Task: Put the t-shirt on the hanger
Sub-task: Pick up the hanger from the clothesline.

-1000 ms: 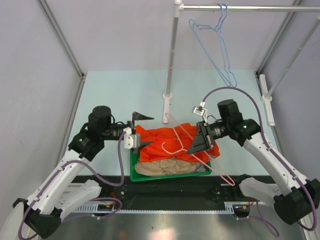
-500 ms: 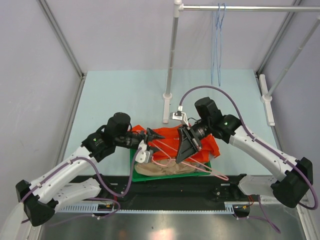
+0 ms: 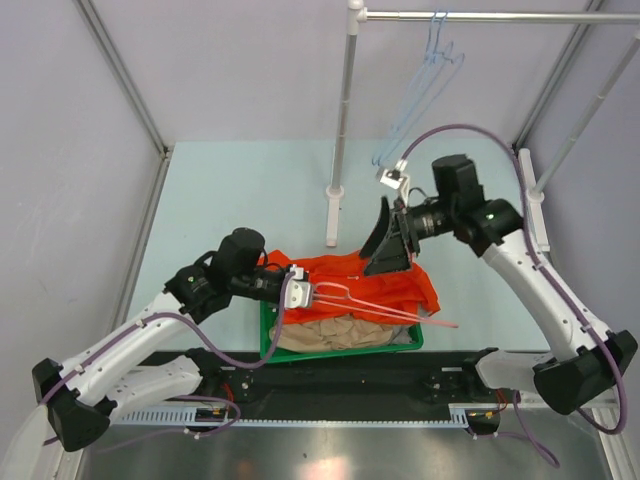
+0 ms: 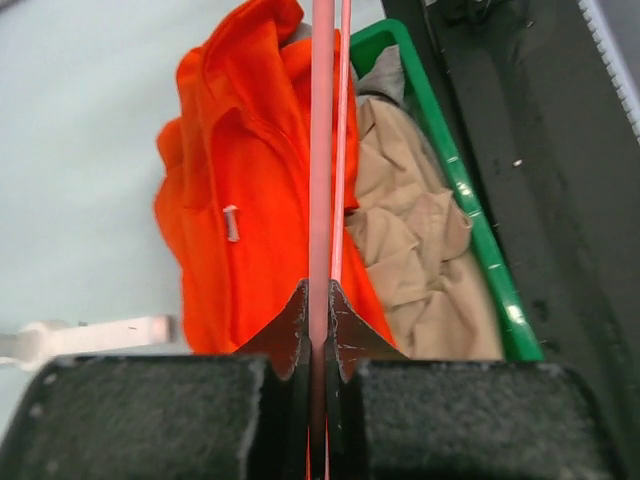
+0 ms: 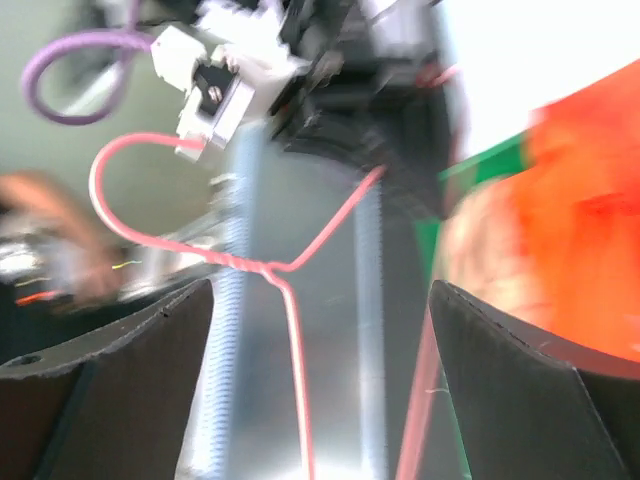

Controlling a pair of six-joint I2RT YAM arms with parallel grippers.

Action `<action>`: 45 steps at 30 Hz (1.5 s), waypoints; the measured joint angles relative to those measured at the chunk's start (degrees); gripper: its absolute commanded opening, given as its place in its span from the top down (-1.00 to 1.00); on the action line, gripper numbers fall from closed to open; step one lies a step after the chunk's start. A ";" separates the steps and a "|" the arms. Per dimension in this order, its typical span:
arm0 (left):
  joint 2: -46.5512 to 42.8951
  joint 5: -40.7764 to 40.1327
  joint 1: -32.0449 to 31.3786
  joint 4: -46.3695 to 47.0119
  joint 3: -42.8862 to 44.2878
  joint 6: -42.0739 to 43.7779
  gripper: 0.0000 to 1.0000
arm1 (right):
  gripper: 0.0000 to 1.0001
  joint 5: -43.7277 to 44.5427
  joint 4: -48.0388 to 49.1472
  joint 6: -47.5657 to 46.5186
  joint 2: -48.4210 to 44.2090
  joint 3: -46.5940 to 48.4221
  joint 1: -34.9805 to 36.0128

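We see the left jaws clamped together on the hanger [image 4: 320, 150], the pink wire running straight out from between their tips in the left wrist view. From above, the hanger [image 3: 420, 316] lies nearly level, held at one shoulder corner, and its far corner juts past the right edge of the basket [image 3: 268, 335]. It passes over the shirt [image 3: 385, 285] and we cannot tell whether wire and cloth touch.

The shirt is bunched up, lying on top of the pile in the basket and spilling over the far rim onto the worktop [image 3: 230, 190]. None of it is threaded on the hanger. Below it in the basket sits a beige garment [image 3: 335, 335], which the left wrist view shows beside the shirt [image 4: 240, 230] against the green rim [image 4: 460, 170].

The right jaws stand wide apart and hold nothing. From above they hang over the far right part of the shirt, raised off it. Their own view is blurred; in it we make out the hanger's hook and twisted neck [image 5: 268, 266] between the two fingers, touching neither, with the shirt [image 5: 580, 220] at the right edge.

Blue hangers [image 3: 425, 75] hang from the rail [image 3: 500, 16] behind
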 measured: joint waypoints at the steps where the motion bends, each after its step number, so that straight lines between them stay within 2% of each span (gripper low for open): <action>1: 0.00 0.07 0.13 -0.24 0.00 -1.86 0.99 | -0.90 0.44 -0.35 -0.83 -0.02 0.81 -1.36; 5: 0.81 1.55 1.20 -1.07 0.13 -9.03 0.99 | -0.92 7.54 -5.40 -12.02 -3.10 6.08 -2.75; 10: 5.77 5.33 3.19 -0.59 1.75 -18.62 1.00 | -0.93 17.66 -9.14 -23.45 -8.15 6.08 6.78; 12: 6.80 6.14 3.67 -0.44 2.27 -21.18 0.99 | -0.79 19.89 -9.35 -26.45 -8.26 6.08 8.87; 14: 7.87 6.73 4.11 -0.33 3.54 -23.34 0.99 | -0.55 21.86 -9.29 -28.79 -6.97 6.16 9.79; 16: 8.44 7.21 4.50 -0.09 4.35 -24.50 0.99 | -0.44 23.28 -8.87 -30.05 -5.27 6.19 10.51; 17: 8.72 7.63 4.66 0.02 4.79 -25.05 1.00 | -0.30 24.02 -8.61 -30.60 -4.20 6.19 11.06; 19: 8.90 7.85 4.83 0.15 5.16 -25.68 0.99 | -0.13 25.24 -8.00 -31.56 -2.34 6.19 12.07; 22: 8.92 7.82 4.90 0.13 5.31 -26.08 0.99 | 0.35 26.12 -7.06 -32.52 -0.50 6.19 12.72; 24: 8.92 7.80 4.90 0.11 5.33 -26.05 0.99 | 0.89 26.49 -6.25 -32.72 0.13 6.19 12.74; 25: 8.92 7.76 4.90 0.11 5.33 -26.05 0.94 | 1.00 26.73 -5.81 -32.74 0.26 6.19 12.74; 26: 8.92 7.37 4.90 0.15 5.33 -26.16 0.82 | 1.00 26.64 -5.55 -32.50 0.28 6.19 12.74; 27: 8.96 7.26 4.94 0.35 5.33 -26.29 0.46 | 1.00 26.91 -5.51 -32.44 0.24 6.16 12.74; 30: 8.94 7.58 5.86 0.57 5.31 -26.99 -0.02 | 1.00 27.36 -5.22 -32.35 0.24 6.16 12.48; 31: 8.94 7.74 6.49 0.70 5.29 -27.10 -0.09 | 1.00 27.67 -5.33 -32.54 0.15 6.12 11.93; 33: 8.72 7.85 8.59 0.85 5.14 -27.54 -0.18 | 1.00 27.96 -5.68 -33.20 -0.57 5.42 9.90; 38: 7.48 6.62 14.97 1.05 3.96 -25.68 -0.19 | 1.00 27.67 -10.47 -37.22 -4.83 1.70 0.61; 41: 7.58 5.27 15.12 0.76 2.99 -23.17 -0.19 | 1.00 27.67 -14.58 -40.41 -6.05 1.46 -3.98; 45: 10.08 2.95 15.12 0.61 2.38 -19.74 -0.16 | 1.00 27.76 -18.16 -44.39 -7.10 0.04 -4.81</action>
